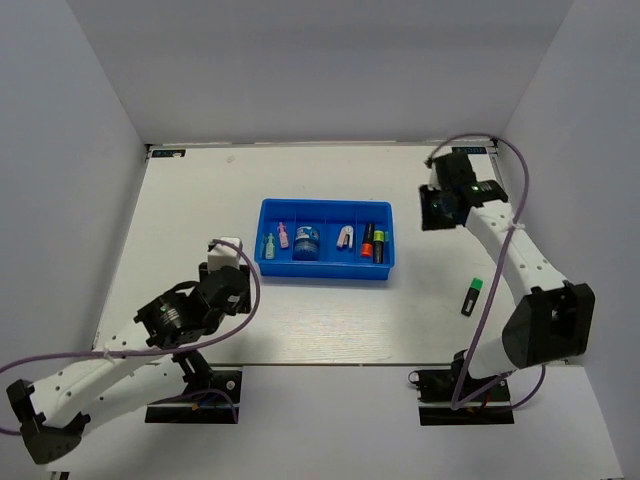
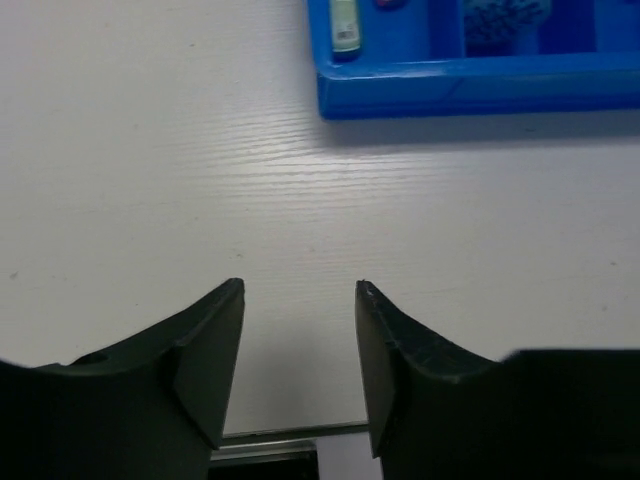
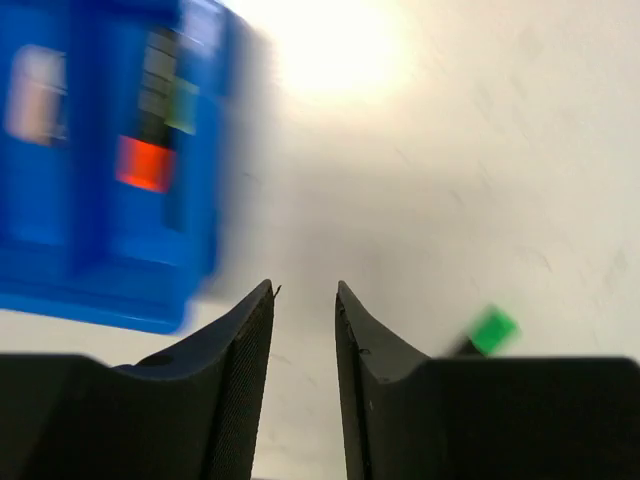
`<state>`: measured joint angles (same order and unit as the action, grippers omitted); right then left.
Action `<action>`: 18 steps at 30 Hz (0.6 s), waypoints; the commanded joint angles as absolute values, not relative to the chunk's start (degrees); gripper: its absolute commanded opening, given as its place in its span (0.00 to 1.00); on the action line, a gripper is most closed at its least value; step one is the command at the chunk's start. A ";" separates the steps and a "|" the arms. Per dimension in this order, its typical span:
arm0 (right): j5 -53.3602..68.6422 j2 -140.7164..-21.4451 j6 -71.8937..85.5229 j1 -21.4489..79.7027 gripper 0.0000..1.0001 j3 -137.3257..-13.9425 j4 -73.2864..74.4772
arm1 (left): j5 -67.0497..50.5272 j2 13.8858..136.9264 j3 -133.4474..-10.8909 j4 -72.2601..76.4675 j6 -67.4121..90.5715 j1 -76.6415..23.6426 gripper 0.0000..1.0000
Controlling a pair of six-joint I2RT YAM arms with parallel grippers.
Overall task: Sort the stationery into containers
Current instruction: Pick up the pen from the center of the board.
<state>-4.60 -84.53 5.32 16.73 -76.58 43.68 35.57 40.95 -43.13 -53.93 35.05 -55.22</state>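
The green marker point(image 1: 472, 296) is being left on the table point(image 1: 200, 200), at four o'clock from the tray point(image 1: 325, 277). The left gripper point(image 2: 300, 287) and right gripper point(image 3: 305, 290) are being held apart and empty, likely for picking it.

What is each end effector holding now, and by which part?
Nothing is held. The left end effector and the right end effector both stand open and empty; the green-capped highlighter lies untouched.
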 commanded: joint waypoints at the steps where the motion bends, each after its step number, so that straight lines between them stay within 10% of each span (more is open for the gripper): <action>1: -14.95 -83.06 9.48 10.31 0.34 -69.71 53.42 | 29.53 38.77 -41.66 -53.52 30.42 -49.58 0.66; 6: -11.70 -81.04 10.55 1.33 0.47 -62.59 53.70 | 27.51 36.30 -40.43 -54.31 28.39 -46.49 0.87; 18: -8.17 -86.38 8.53 -10.72 0.60 -57.84 50.89 | 9.54 34.36 -36.74 -51.16 25.93 -32.89 0.92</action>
